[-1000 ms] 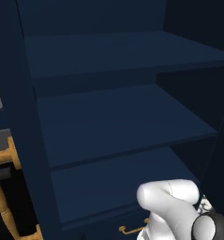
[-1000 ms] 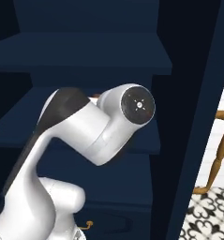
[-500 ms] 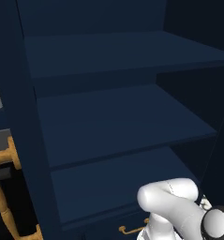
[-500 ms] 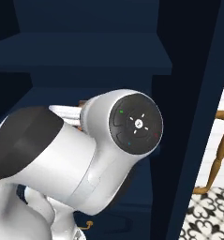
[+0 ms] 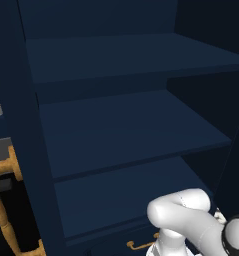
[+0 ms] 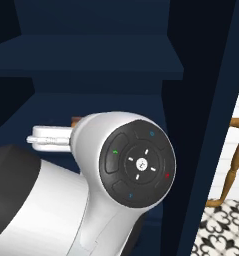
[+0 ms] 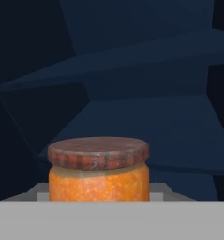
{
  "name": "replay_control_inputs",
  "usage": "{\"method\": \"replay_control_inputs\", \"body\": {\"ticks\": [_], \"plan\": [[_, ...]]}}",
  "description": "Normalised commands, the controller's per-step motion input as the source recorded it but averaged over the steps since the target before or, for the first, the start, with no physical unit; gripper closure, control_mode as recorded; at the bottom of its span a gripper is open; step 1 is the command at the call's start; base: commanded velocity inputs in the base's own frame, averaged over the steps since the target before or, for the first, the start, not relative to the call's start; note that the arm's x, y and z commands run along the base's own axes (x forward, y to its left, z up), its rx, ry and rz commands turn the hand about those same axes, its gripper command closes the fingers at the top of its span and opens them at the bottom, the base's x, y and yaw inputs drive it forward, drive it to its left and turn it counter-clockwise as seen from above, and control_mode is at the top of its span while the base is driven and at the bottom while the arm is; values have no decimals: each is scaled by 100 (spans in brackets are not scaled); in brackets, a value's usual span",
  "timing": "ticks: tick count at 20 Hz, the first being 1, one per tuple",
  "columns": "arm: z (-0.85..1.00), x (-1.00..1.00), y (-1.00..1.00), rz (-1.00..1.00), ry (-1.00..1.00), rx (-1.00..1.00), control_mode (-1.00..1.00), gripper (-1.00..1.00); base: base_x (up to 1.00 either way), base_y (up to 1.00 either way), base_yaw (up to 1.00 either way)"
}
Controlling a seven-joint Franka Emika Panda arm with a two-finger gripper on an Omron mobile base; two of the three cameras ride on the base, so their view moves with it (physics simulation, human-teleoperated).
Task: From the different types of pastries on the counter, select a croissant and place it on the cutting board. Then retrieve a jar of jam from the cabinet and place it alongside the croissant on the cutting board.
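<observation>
Jar of jam: orange, brown-lidded, upright with its long axis vertical, directly ahead of and centred between the fingers of the gripper, which is pinched on its sides in front of the cabinet, shelves beyond it bare.

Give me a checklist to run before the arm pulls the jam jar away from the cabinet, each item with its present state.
1. Jar of jam between the gripper's fingers: ok, it sits centred right above them.
2. Gripper shut on the jar: ok.
3. Jar upright, lid on: ok.
4. Shelves of the cabinet free of other things in the way: ok, they look bare.
5. Cutting board ready with the croissant: cannot tell.
</observation>
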Motion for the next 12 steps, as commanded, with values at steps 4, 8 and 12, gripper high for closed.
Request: {"method": "replay_control_inputs", "body": {"ticks": [4,8,12], "plan": [[0,0,0,0,0,0,-100,100,0,0,0],[0,0,0,0,0,0,-100,100,0,0,0],[0,0,0,0,0,0,-100,100,0,0,0]]}}
